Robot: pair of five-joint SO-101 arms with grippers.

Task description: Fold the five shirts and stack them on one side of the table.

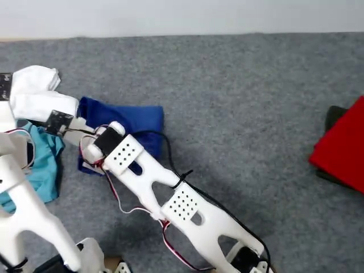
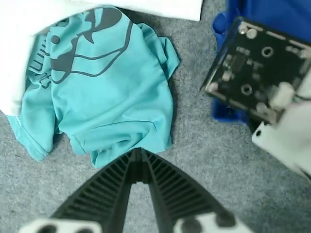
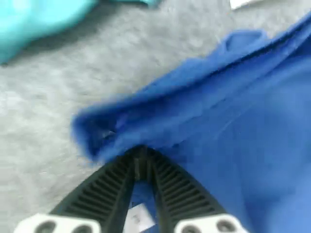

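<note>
Your right tool point(image 3: 141, 149) pinches an edge of the blue shirt point(image 3: 233, 121) for folding; left tool point(image 2: 137, 153) hangs closed, empty, by the teal shirt point(image 2: 107, 92)

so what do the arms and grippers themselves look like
The left arm and right arm are white plastic; the right has dotted hole panels, oval slots and black and red cables. The left gripper and right gripper have black ribbed tapering fingers.

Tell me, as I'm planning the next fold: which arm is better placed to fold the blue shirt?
Right, probably. The right gripper is shut on an edge of the blue shirt; the left gripper sits shut at the teal shirt.
</note>
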